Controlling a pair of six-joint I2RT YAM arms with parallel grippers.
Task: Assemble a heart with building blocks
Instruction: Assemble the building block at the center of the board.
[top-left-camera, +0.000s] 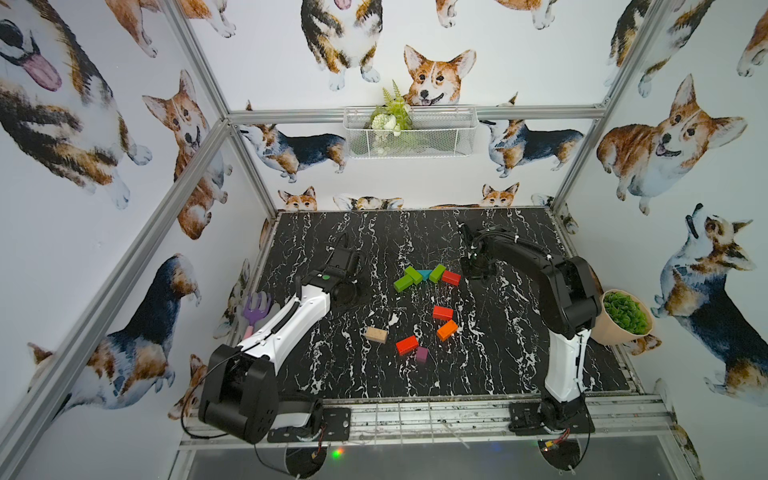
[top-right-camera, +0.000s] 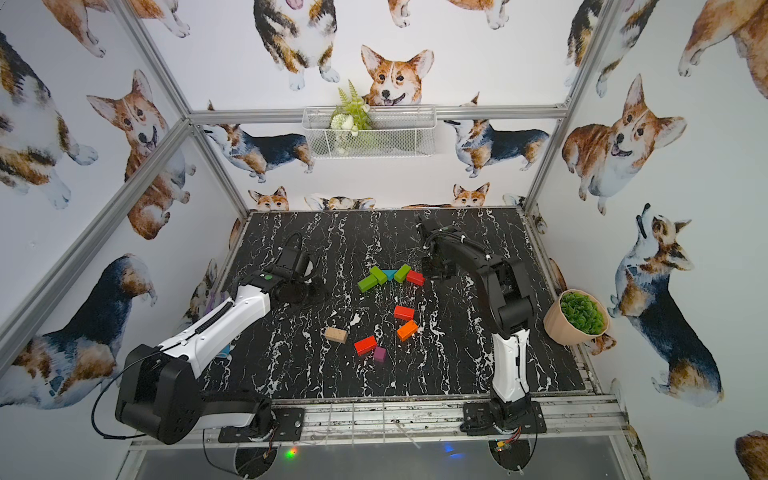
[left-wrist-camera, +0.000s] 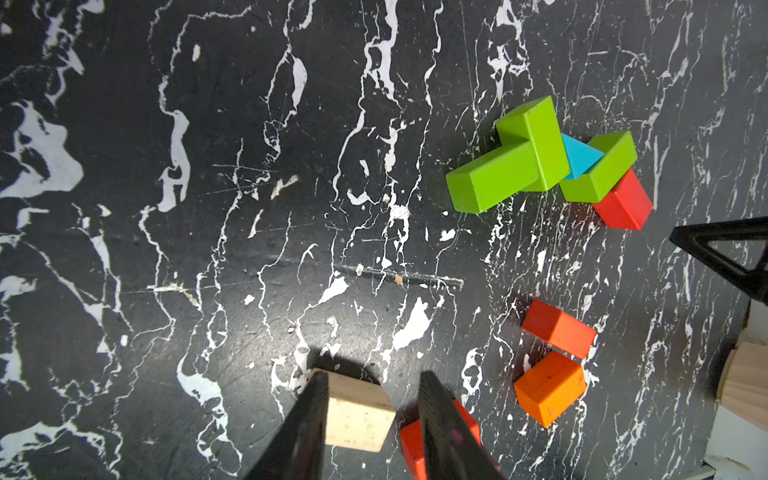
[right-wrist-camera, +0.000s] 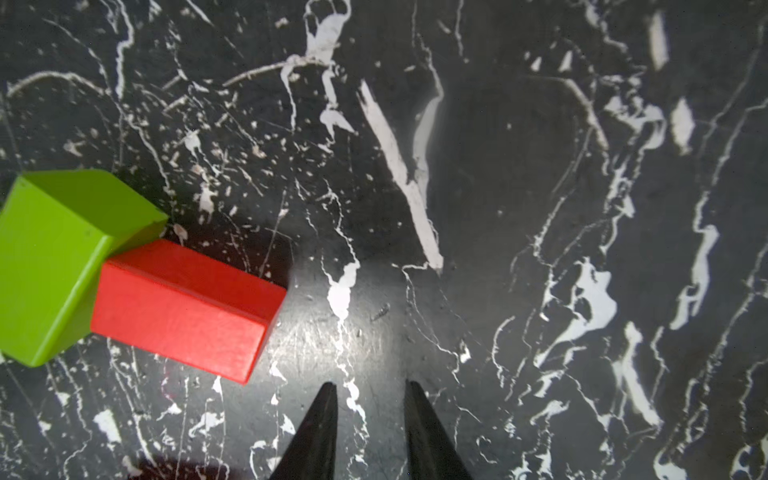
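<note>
**Two empty arms flank a half-built heart**

The left arm (top-left-camera: 291, 320) reaches forward, its white forearm sloping up to a wrist bent downward. The left jaws hang well to the left of the teal triangle (top-left-camera: 424, 274), parted and gripping nothing. The right arm (top-left-camera: 565, 299) arches high and folds back down, so the right jaws point at the desk (top-left-camera: 332, 374) to the right of the triangle, near the end red brick (top-left-camera: 451, 277). They too stand apart and empty.

The left wrist view frames the beige brick (left-wrist-camera: 357, 411) between the jaw tips. Both top views, though, show it lying alone on the desk, nearer the arm bases than the triangle and clear of the arm. The right wrist view shows bare desk between its tips and, close up, the end red brick touching a green brick (right-wrist-camera: 50, 257). Only the top views show the purple cube (top-left-camera: 422, 354). The purple rake (top-left-camera: 257, 309), far left of the triangle, shows plainly in a top view.

The heart (top-left-camera: 415, 276) is only its lobes: two green bricks meet in a T left of the triangle and a third lies right of it, all touching. Nearer the bases, the middle red brick (top-left-camera: 443, 312) lies beside the orange brick (top-left-camera: 447, 330). The near red brick (top-left-camera: 407, 345) sits just beside the cube, with gaps in the outline between these pieces.
</note>
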